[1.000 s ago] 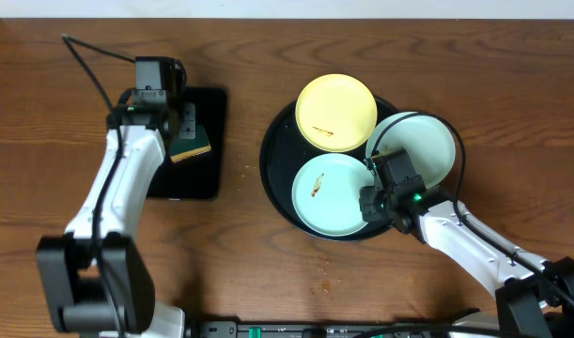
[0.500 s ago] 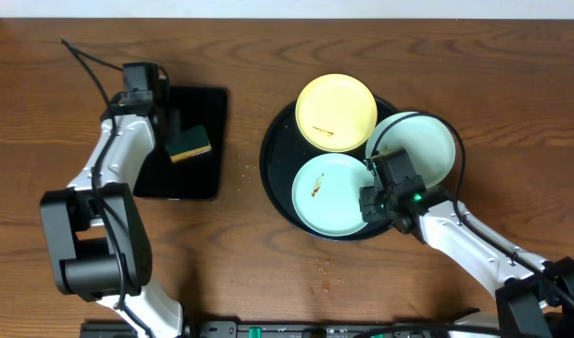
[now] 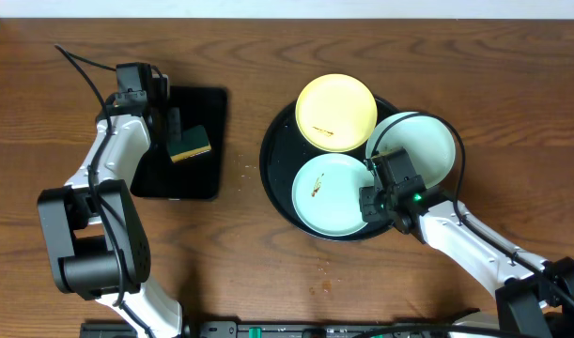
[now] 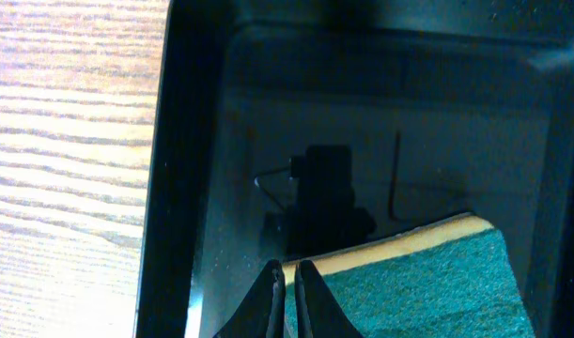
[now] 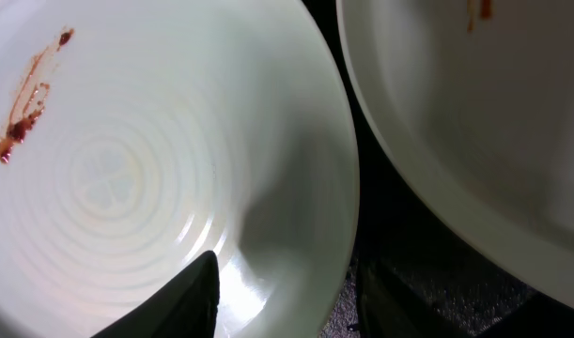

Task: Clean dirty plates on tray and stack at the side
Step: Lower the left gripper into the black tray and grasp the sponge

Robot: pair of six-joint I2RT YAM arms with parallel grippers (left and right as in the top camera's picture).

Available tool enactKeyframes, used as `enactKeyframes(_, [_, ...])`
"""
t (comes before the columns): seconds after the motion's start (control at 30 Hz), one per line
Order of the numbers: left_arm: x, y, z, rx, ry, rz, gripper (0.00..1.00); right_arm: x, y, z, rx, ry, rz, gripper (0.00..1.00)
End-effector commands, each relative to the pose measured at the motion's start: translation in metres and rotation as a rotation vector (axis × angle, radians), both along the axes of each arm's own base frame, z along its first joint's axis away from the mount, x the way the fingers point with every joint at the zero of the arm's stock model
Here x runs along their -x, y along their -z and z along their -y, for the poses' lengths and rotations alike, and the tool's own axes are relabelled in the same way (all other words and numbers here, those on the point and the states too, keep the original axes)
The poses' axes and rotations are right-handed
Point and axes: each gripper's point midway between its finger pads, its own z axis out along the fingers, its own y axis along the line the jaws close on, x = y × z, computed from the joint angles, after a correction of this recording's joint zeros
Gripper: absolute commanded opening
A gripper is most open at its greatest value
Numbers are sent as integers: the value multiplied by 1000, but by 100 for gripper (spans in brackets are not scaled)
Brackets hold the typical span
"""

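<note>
The round black tray (image 3: 271, 160) holds a pale yellow plate (image 3: 335, 111) with a brown smear, a front mint-white plate (image 3: 329, 197) with a smear, and a second mint-white plate (image 3: 420, 148) at the right. My right gripper (image 3: 373, 192) is partly open across the right rim of the front mint-white plate (image 5: 155, 169), one finger inside and one outside (image 5: 287, 300). The plate lies flat on the tray. The other mint-white plate (image 5: 474, 122) is just to the right. My left gripper (image 4: 289, 282) is shut and empty beside a green sponge (image 4: 418, 282).
A rectangular black tray (image 3: 207, 174) at the left holds the green-and-yellow sponge (image 3: 190, 143); my left gripper (image 3: 167, 122) hovers over its left part. A few crumbs (image 3: 322, 272) lie on the wood in front of the round tray.
My left arm has moved down, so its gripper now sits over the rectangular tray's far left part. The sponge, the plates and the right arm have not moved.
</note>
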Motion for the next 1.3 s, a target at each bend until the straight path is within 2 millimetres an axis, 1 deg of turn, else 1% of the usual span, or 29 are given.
enactKeyframes(0.0, [1,7,1,12,-2,-11,8,3,3,-2,6,-21,-10,45])
enactKeyframes(0.1, [2,12,-1,7,-6,-23,8,3,3,-2,5,-21,-10,46])
enactKeyframes(0.27, [8,34,-2,5,-11,-83,8,3,3,-2,5,-21,-10,46])
enactKeyframes(0.33, [12,37,-1,9,-12,-102,8,3,3,-2,5,-21,-9,47])
enactKeyframes(0.43, [21,36,0,25,-41,-131,8,3,3,-2,5,-21,-9,47])
enactKeyframes(0.67, [57,28,5,81,-163,-243,7,3,3,-2,5,-21,-10,47])
enactKeyframes(0.73, [59,22,5,80,-163,-237,8,3,3,-2,5,-21,-10,49])
enactKeyframes(0.8, [55,12,5,79,-162,-209,9,3,3,-2,5,-21,-10,53])
enactKeyframes(0.83, [52,3,4,78,-162,-181,17,3,3,-2,5,-21,-10,54])
enactKeyframes(0.87, [49,-5,4,77,-161,-159,29,3,3,-2,5,-21,-10,55])
enactKeyframes(0.97, [41,-39,3,83,-181,-64,31,3,3,-2,5,-21,-10,58])
enactKeyframes(1.03, [43,-57,5,106,-217,-20,45,3,3,-2,5,-21,-10,61])
enactKeyframes(1.1, [50,-70,7,124,-249,-7,55,3,3,-2,5,-21,-10,62])
enactKeyframes(1.17, [58,-72,11,126,-247,-22,65,3,3,-2,5,-21,-10,64])
enactKeyframes(1.27, [60,-61,15,124,-233,-48,69,6,4,-1,9,-21,-21,69])
